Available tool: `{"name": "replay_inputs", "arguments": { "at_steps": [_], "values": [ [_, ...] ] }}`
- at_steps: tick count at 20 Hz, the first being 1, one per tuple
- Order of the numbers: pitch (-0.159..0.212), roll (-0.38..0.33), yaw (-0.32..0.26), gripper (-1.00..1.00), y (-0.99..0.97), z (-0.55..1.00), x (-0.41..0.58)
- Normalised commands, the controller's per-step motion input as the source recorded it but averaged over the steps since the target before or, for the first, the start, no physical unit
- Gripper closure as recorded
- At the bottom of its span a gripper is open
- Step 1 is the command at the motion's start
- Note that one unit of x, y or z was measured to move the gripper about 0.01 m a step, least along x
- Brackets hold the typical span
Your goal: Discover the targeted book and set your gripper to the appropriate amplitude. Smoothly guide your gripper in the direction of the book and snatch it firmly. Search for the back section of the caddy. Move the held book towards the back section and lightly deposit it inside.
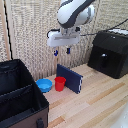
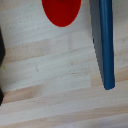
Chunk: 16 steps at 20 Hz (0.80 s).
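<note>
The book [image 1: 69, 79] is a thin navy-blue slab standing on its long edge on the wooden table, just right of the red cup [image 1: 60, 83] in the exterior view. My gripper [image 1: 62, 51] hangs in the air well above the book and cup, its blue-tipped fingers spread apart with nothing between them. The wrist view looks straight down on the book's top edge [image 2: 103, 42] and the red cup [image 2: 61, 11]; the fingers do not show there. The black fabric caddy [image 1: 20, 97] fills the exterior view's lower left, and its back section [image 1: 12, 75] is the wide compartment farthest from the camera.
A round blue bowl [image 1: 44, 85] sits between the caddy and the red cup. A glossy black machine [image 1: 111, 54] stands at the exterior view's right against the wall. A woven screen backs the table.
</note>
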Motion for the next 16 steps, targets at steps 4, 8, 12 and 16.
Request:
{"name": "replay_inputs", "arguments": {
  "at_steps": [4,8,12,16],
  "values": [
    [0.0,0.0,0.101,-1.0,-0.4,-0.16,0.081],
    [0.012,0.0,0.151,-1.0,-0.46,-0.25,0.11],
    [0.023,0.0,0.152,-1.0,-0.38,-0.24,0.094],
    [0.063,-0.021,0.107,-1.0,-0.14,-0.29,0.024]
  ]
}}
